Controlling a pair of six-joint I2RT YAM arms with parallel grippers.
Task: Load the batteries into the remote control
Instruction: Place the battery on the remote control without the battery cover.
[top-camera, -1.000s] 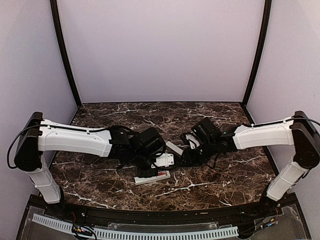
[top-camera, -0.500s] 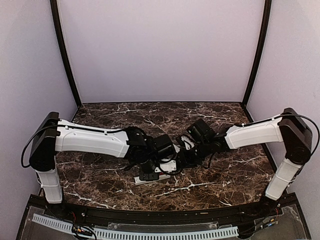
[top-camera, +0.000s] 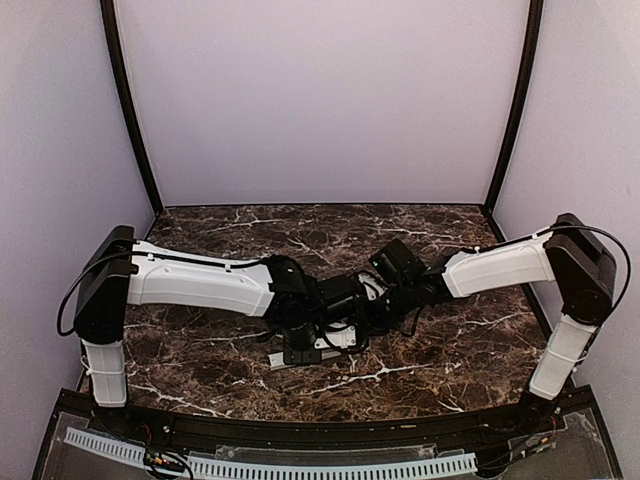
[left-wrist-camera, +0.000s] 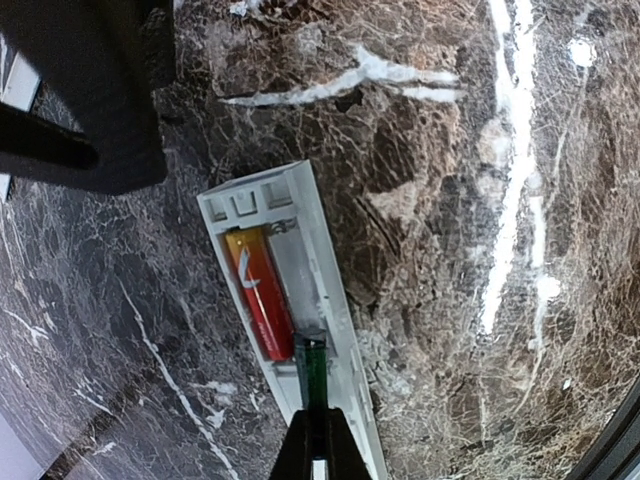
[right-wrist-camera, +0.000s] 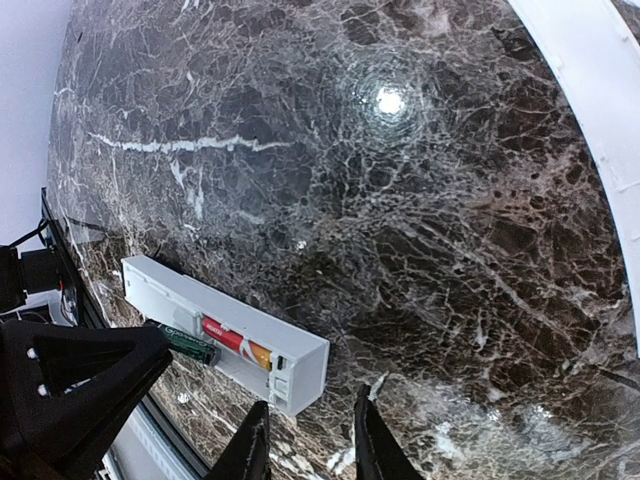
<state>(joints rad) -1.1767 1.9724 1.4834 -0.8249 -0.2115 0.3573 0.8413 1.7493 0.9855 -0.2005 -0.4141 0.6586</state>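
Note:
The white remote control (left-wrist-camera: 322, 262) lies on the marble with its battery slot open upward. The red battery (left-wrist-camera: 258, 292) lies in one lane of the slot. My left gripper (left-wrist-camera: 316, 428) is shut on the dark green battery (left-wrist-camera: 314, 372), whose free end is over the slot's empty lane beside the red battery's end. In the right wrist view the remote (right-wrist-camera: 190, 295), red battery (right-wrist-camera: 235, 343) and green battery (right-wrist-camera: 186, 344) show, with my right gripper (right-wrist-camera: 311, 435) open and empty just off the remote's near end. In the top view both grippers meet over the remote (top-camera: 277, 360).
The right gripper's dark body (left-wrist-camera: 90, 100) hangs close beyond the remote's far end in the left wrist view. The left gripper's black body (right-wrist-camera: 70, 385) fills the lower left of the right wrist view. The table's front rail (top-camera: 300, 430) lies near the remote.
Both arms have reached inward toward the table's middle. The left gripper has moved down, over the remote, carrying the green battery. The right gripper has come closer to the remote's end.

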